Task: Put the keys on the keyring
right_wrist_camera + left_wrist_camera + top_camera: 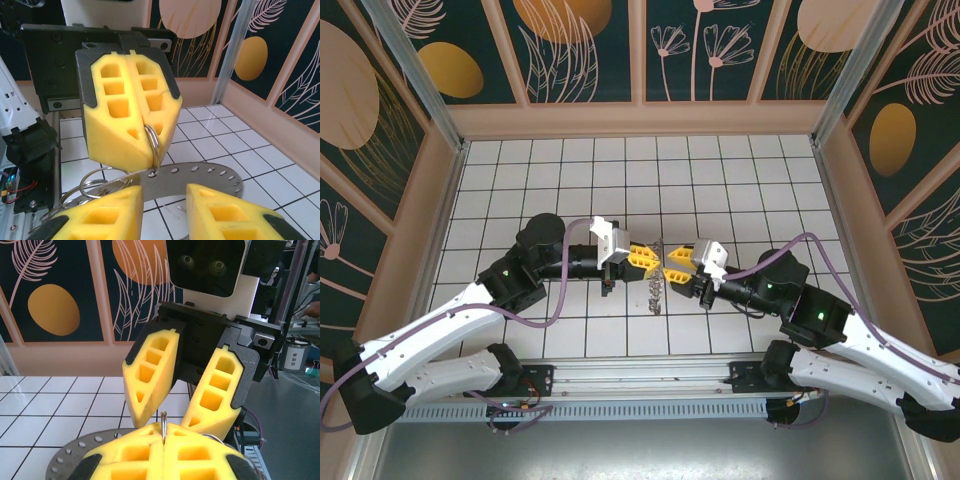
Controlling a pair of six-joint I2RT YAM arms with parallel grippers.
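Spanning the enclosure: white tiled tabletop, with the work held up over its centre. Left arm, entering from 9 o'clock, and right arm, entering from 3 o'clock, meet nose to nose, probably so one can hold while the other threads. Left gripper: yellow pads pressed flat together, pinching the keyring edge-on, evidently to present it upright and steady. Right gripper: pads standing apart with nothing between them, just beside the ring at its 3 o'clock, placed to take or feed a piece. Perforated metal band: grey, curved, just below the clamped ring; whether it is attached cannot be told. Keyring: thin silver wire loop, its arc showing past the left pads. Keys: small metal pieces dangling toward 6 o'clock beneath the meeting point, too small to tell singly or to judge whether they are threaded.
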